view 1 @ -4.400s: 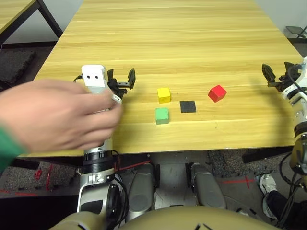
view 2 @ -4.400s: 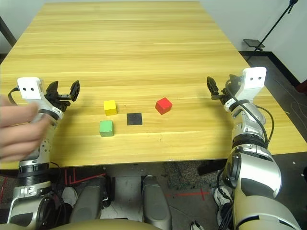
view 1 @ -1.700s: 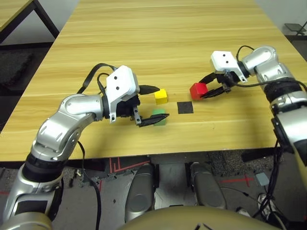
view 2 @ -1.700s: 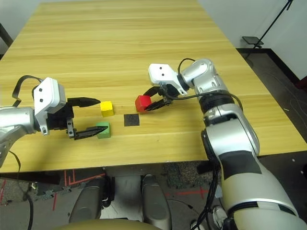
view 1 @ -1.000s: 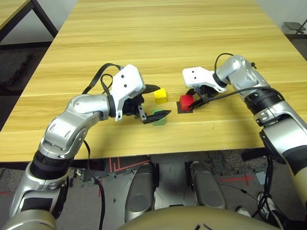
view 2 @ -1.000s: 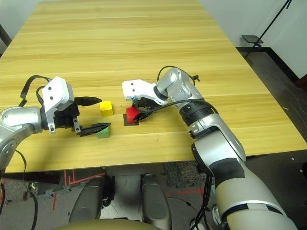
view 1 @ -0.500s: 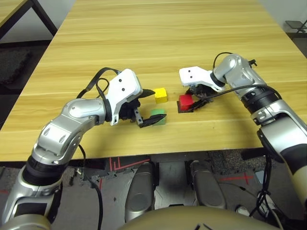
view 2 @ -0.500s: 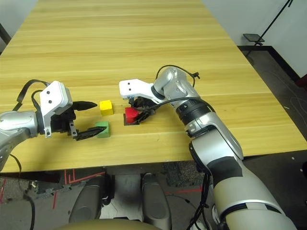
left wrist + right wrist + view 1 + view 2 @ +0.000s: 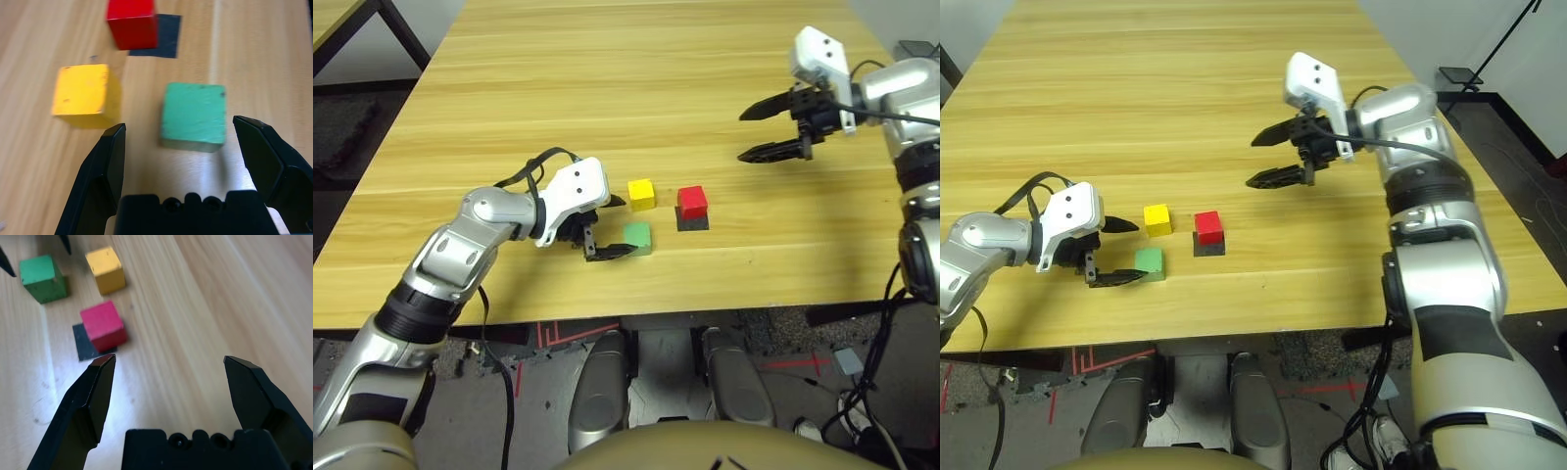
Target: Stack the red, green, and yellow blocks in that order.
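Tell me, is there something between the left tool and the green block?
Nothing visible. The left tool is open, and the green block lies just ahead between its fingers. The yellow block sits off to one side.

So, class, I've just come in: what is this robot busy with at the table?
It is stacking three blocks. The red block sits on the black patch, with nothing on it yet. The left gripper is open around the green block, not gripping. The yellow block lies untouched. The right gripper hangs open, away from the blocks.
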